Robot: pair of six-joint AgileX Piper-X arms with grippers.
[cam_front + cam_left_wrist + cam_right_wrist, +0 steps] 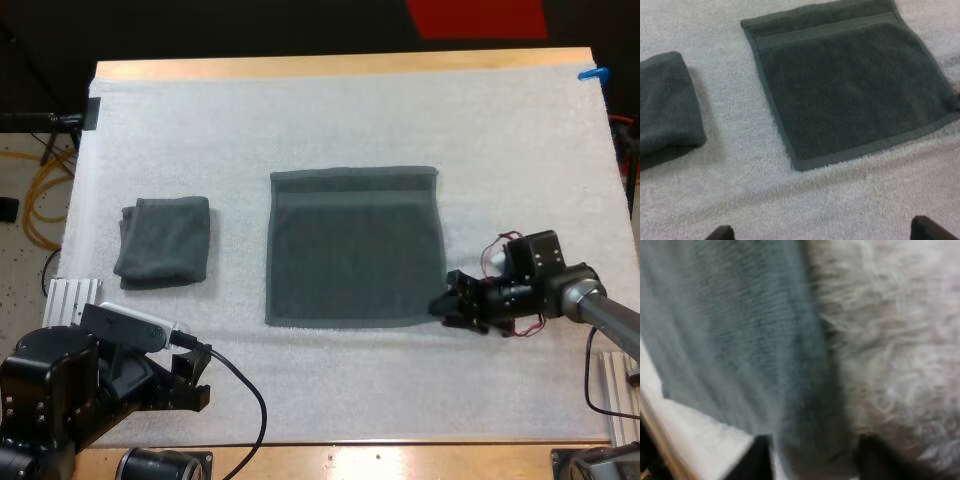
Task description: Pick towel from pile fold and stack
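1. Starting with the mat: it covers nearly the whole table, and we judge that its soft, even surface is why both towels lie on it.
2. The flat towel lies spread open in the middle of the mat, square to its edges, with the banded hem on the far side. We judge it is laid out this way so a fold can be made cleanly. No fold shows in it yet.
3. The folded towel sits well apart to the left as a compact bundle. We read it as the start of the stack, set aside so the middle stays free for folding.
4. The right gripper lies low over the mat at the flat towel's near right corner, touching the hem or just beside it. In the right wrist view its fingers stand apart, with the towel's edge running toward the gap between them. We see nothing clamped. This position suits pinching that corner to lift it over.
5. The left gripper hangs at the near left of the mat, well apart from both towels. Its fingers are spread wide and hold nothing. We judge it is waiting, perhaps to take the near left corner.
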